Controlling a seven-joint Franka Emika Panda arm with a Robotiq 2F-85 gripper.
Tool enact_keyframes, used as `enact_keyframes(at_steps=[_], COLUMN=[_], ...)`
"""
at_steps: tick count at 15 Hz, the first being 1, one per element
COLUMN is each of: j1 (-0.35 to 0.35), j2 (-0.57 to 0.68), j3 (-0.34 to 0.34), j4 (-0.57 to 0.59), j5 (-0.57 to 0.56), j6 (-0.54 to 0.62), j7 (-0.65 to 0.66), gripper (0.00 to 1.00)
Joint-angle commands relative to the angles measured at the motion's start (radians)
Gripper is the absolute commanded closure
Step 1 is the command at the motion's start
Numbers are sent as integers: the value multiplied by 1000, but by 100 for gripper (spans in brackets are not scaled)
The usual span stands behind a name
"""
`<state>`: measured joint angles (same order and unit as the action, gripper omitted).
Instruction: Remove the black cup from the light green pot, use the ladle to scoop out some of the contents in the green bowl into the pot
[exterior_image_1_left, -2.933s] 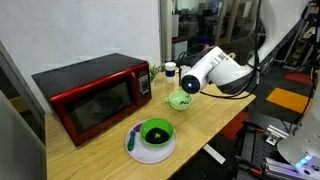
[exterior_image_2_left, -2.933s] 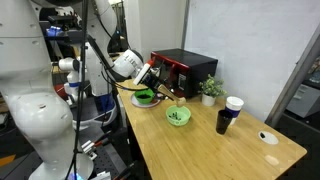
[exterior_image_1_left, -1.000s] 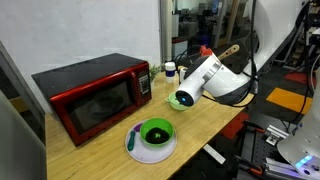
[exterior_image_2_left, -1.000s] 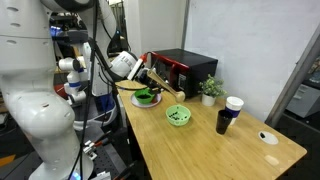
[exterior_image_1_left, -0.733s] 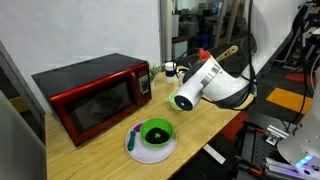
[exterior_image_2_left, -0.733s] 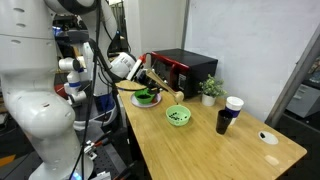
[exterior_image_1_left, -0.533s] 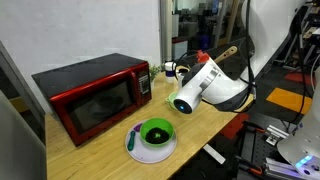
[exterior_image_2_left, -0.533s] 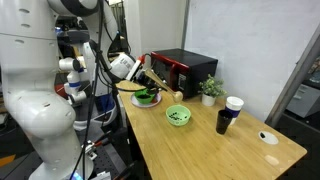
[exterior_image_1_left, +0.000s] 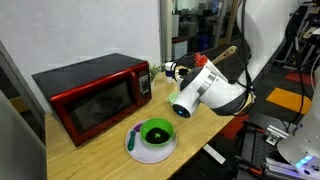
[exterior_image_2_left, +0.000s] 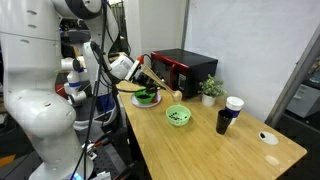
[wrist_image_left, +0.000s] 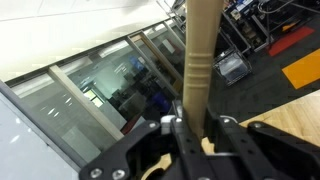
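Wooden table (exterior_image_2_left: 210, 150), lab room, red microwave (exterior_image_1_left: 90, 95) at back. Wrist view: gripper (wrist_image_left: 195, 125) fingers clamped on ladle (wrist_image_left: 198, 60) handle. Light green pot (exterior_image_2_left: 178, 117), black cup (exterior_image_2_left: 222, 122) apart from it, in an exterior view. Pot hidden behind arm (exterior_image_1_left: 205, 90) in an exterior view; green bowl (exterior_image_1_left: 156, 131) on plate (exterior_image_1_left: 135, 150).

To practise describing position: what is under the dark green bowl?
A white plate lies under the green bowl, its rim showing around it. The plate's middle is covered by the bowl and cannot be seen.
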<state>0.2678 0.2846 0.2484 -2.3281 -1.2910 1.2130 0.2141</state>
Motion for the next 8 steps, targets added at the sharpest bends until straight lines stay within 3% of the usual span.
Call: enact_keyframes(at_steps=[1, 8], j1=[6, 0], j2=[33, 16], j3=[6, 18], j4=[29, 30], j5=[-23, -10], j6=[-52, -33], j7=[-22, -12], gripper=[94, 94])
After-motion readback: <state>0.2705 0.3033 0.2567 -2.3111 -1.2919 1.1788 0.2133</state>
